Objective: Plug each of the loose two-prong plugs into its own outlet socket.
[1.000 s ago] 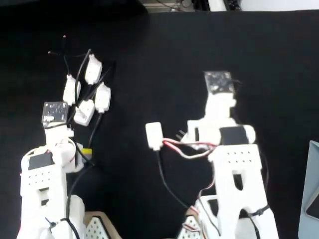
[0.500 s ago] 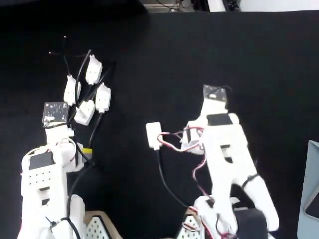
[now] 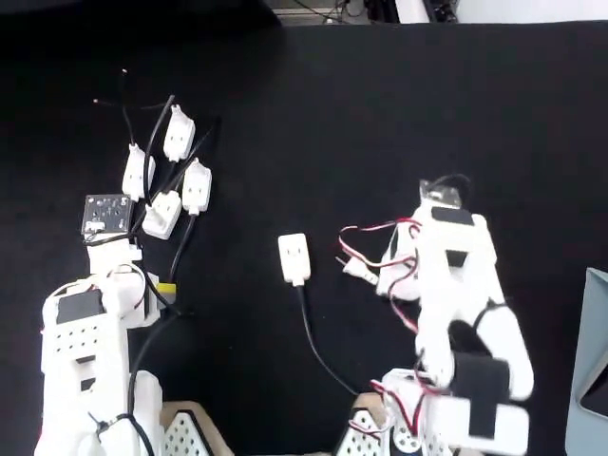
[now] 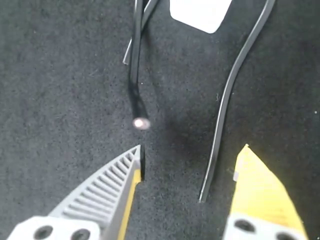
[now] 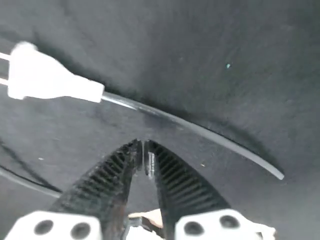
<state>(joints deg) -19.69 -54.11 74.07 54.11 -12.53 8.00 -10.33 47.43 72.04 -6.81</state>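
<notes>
On the black cloth table (image 3: 332, 114), a lone white outlet socket (image 3: 294, 258) lies near the middle, its black cable (image 3: 318, 347) trailing toward the arm bases. Between that socket and the right arm lies a loose two-prong plug (image 3: 359, 273), apart from both. In the right wrist view the plug (image 5: 47, 80) rests flat on the cloth, its dark cord (image 5: 190, 127) running across just ahead of the right gripper (image 5: 143, 145). That gripper's black fingers are pressed together with nothing between them — the cord passes near their tips, and I cannot tell whether it touches them.

Farther left, a cluster of white plug and socket pieces (image 3: 166, 180) sits tangled in black wires. The left gripper (image 4: 192, 150) hangs just beside this cluster, spread wide and holding nothing — one grey finger, one yellow. A thin black wire (image 4: 225, 105) lies on the cloth between the fingers, and a white piece (image 4: 200, 12) shows just beyond.
</notes>
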